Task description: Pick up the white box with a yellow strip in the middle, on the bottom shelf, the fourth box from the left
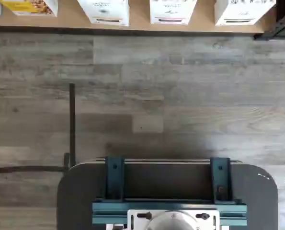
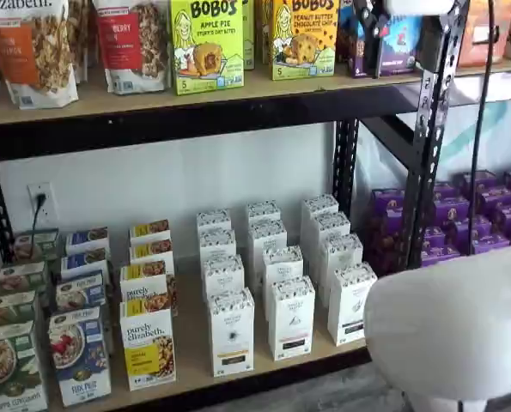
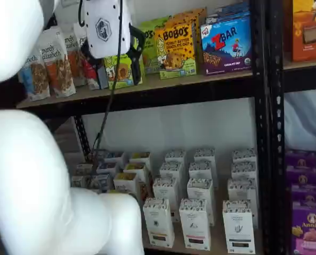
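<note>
The white box [image 2: 231, 330] with the yellowish band stands at the front of its column on the bottom shelf [image 2: 186, 371], right of the purely elizabeth boxes. It also shows in a shelf view [image 3: 159, 221] and in the wrist view [image 1: 104, 9], at the shelf's front edge [image 1: 65, 21]. Like white cartons with other bands stand to its right [image 2: 291, 316]. My gripper [image 3: 112, 50] hangs high up, level with the upper shelf and far above the box. Its white body shows, but the fingers are not clear.
The arm's white links [image 3: 30, 175] [image 2: 453, 330] fill the foreground. A black perforated upright [image 2: 431, 129] stands right of the white cartons, with purple boxes [image 2: 478, 215] beyond. BOBO'S boxes [image 2: 205, 43] sit on the upper shelf. A dark mount with teal brackets [image 1: 166, 191] shows over grey floor.
</note>
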{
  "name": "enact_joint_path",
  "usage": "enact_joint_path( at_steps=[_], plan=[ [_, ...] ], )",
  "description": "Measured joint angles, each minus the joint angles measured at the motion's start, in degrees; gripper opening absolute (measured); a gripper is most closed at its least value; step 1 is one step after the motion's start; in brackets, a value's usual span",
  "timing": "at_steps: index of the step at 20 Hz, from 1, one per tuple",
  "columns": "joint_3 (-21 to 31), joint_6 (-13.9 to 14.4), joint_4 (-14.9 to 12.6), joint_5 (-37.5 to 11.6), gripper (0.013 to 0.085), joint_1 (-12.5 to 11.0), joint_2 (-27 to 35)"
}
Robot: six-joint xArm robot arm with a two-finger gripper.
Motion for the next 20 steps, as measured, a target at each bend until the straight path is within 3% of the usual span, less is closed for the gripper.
enact_joint_path(
  at_steps=[2, 8, 15, 20],
  plan=[
    [1.23, -2.77, 7.49, -1.09, 0.0850, -6.01, -0.64],
    [2.77, -1.08, 8.31, -3.16, 0.0850, -4.02, -0.74],
    [4.90, 1.52, 6.73, -5.03, 0.0850, -0.60, -1.01],
    [7.70, 2.62, 8.01, -7.62, 0.0850, 0.44, -1.93]
  ],
)
